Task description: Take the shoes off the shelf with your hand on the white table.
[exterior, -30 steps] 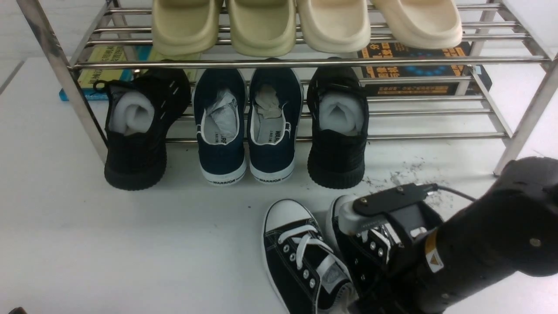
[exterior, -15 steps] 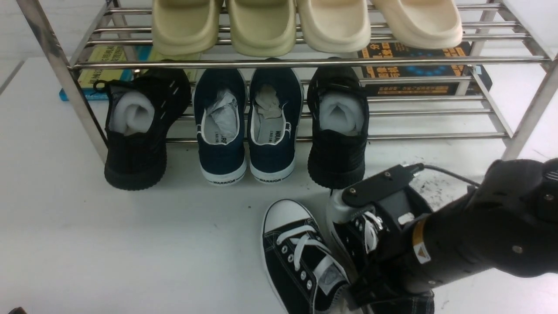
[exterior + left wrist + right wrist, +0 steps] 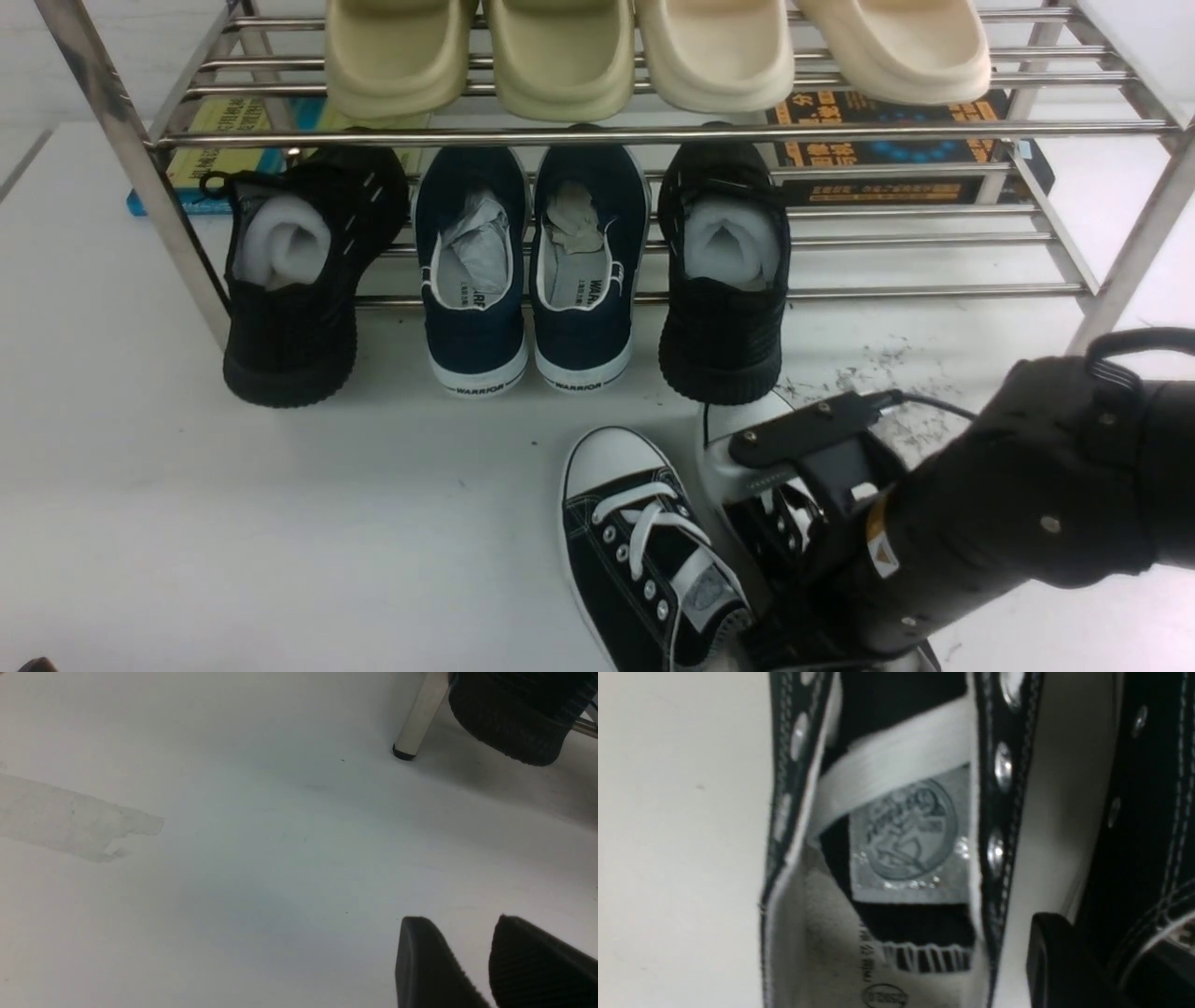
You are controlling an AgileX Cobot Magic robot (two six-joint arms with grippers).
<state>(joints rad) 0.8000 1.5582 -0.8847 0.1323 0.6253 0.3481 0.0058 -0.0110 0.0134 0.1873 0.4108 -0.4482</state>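
The canvas sneakers (image 3: 630, 537) lie on the tabletop (image 3: 280, 523), job likely not done yet; left fingers (image 3: 423, 956) slightly apart, empty, right fingers' (image 3: 1048, 956) spread and hold unclear.

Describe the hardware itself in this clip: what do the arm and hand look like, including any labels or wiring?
The right arm is thick, black and rounded, with visible screws and an orange-and-white warning sticker bearing a triangle. Its hand is black with a silver-grey rounded end piece; a thin black cable runs from it. The left hand shows two dark, tapered fingers.
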